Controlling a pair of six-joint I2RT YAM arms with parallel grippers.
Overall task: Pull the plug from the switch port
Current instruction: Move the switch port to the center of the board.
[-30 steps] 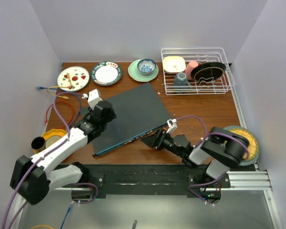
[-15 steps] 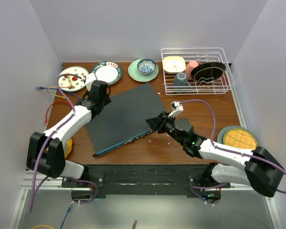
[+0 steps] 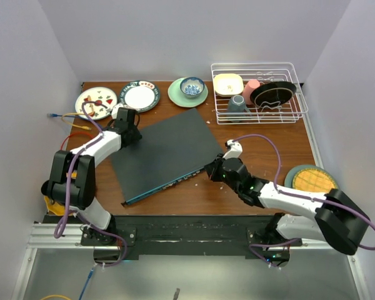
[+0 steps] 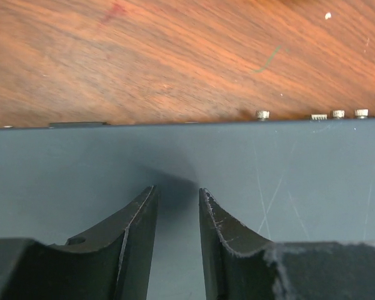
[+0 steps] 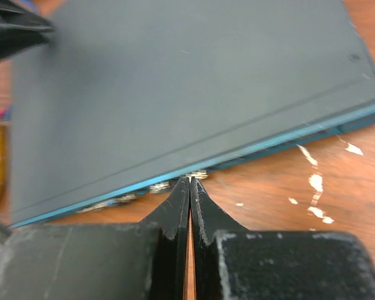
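Toward the left edge, the left gripper [image 4: 177, 190] is being held parted over the switch [image 3: 165, 150], the right gripper [image 5: 189, 180] closed at its bluish side.

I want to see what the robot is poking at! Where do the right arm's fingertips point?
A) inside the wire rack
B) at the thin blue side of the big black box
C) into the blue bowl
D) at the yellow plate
B: in the right wrist view the right gripper, its fingers pressed together, points straight at the thin bluish side of the switch, where the small sockets sit.
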